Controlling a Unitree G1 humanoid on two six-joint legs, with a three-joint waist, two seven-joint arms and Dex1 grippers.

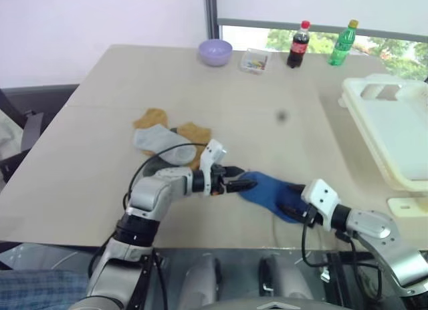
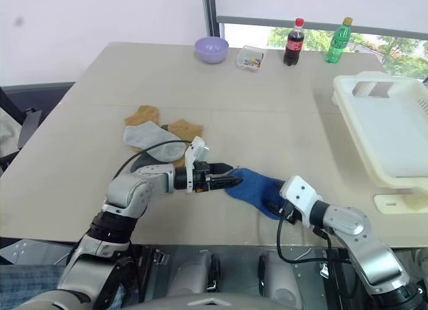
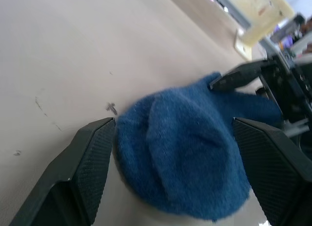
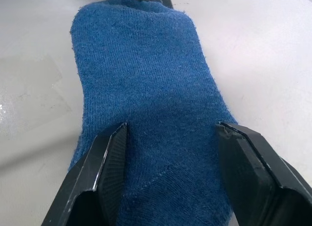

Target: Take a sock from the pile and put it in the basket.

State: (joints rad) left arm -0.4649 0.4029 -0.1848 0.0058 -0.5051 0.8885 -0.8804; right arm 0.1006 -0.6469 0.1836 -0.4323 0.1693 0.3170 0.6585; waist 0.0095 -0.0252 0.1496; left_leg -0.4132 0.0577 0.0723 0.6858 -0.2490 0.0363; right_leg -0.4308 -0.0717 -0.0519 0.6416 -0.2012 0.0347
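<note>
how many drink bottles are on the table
2, both upright at the far edge of the beige table by the window: a dark cola bottle with a red cap, and a green plastic bottle with a yellow cap to its right.

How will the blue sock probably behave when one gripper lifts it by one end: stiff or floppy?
Probably floppy: the blue sock is soft knit and lies flat and creased on the table, so its free end should hang down. It looks light. It should not slip easily, as the fuzzy fabric would likely catch on the ribbed pads.
</note>
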